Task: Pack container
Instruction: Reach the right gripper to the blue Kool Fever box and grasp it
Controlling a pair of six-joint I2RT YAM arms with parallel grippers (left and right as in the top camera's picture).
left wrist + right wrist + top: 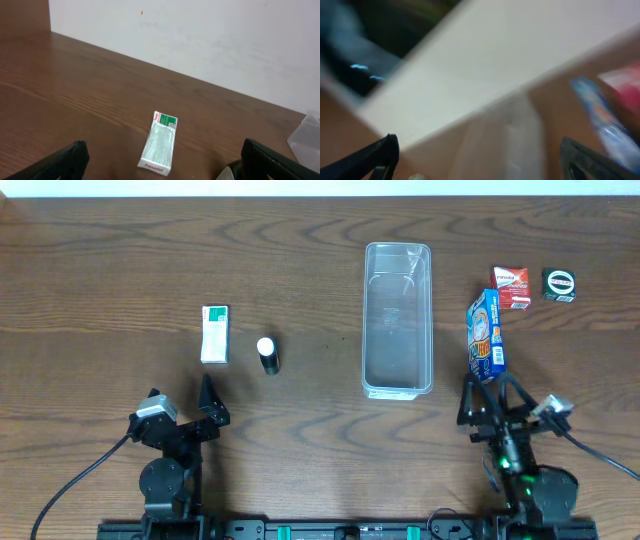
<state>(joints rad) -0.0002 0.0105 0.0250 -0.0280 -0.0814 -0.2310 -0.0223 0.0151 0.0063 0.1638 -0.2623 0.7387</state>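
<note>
The clear plastic container stands empty at the table's middle right; it is a blur in the right wrist view, and a corner shows in the left wrist view. A white-green box lies left of centre, also in the left wrist view. A small black bottle with a white cap lies beside it. A blue box stands right of the container. My left gripper is open and empty near the front edge. My right gripper is open and empty just in front of the blue box.
A red-white box and a small black item with a green label lie at the far right. Cables run from both grippers out toward the front corners. A white wall stands behind the table.
</note>
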